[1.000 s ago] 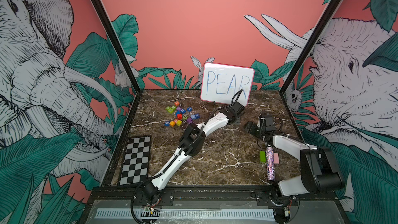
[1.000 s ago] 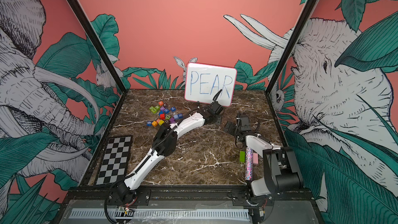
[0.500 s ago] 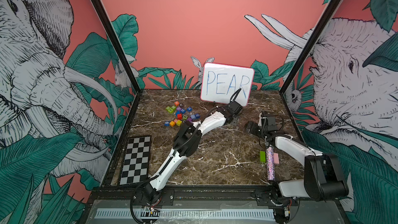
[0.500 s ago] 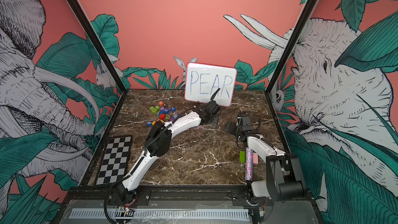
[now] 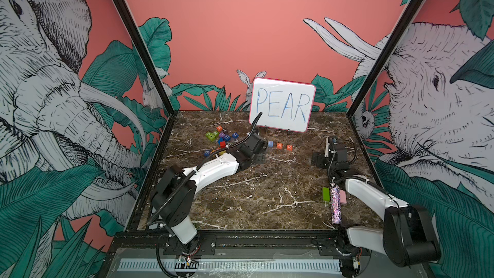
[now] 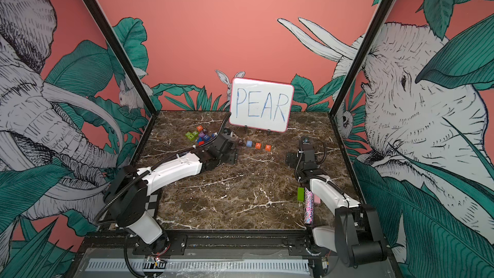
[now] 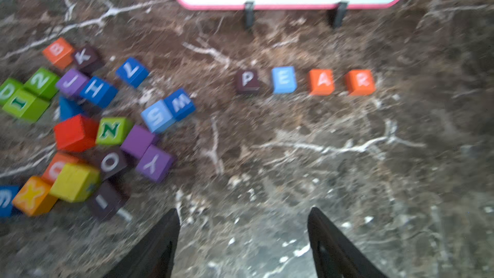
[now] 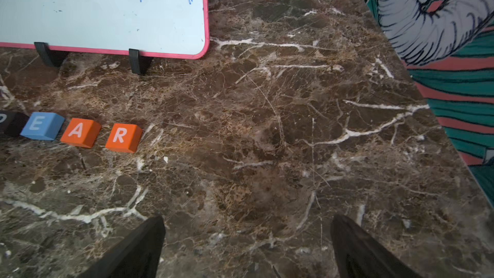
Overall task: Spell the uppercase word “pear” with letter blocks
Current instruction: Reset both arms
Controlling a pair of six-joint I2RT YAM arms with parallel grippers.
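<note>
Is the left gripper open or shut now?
Open. The left gripper has its fingers wide apart in the wrist view, nothing between them.

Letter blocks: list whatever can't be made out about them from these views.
P block: cut off by the picture edge in the right wrist view; hidden behind the left arm in a top view.
Spare-block pile: most letters too small in both top views.
Yellow block: marking blurred in the left wrist view.
Blue block: cut off by that view's edge.
</note>
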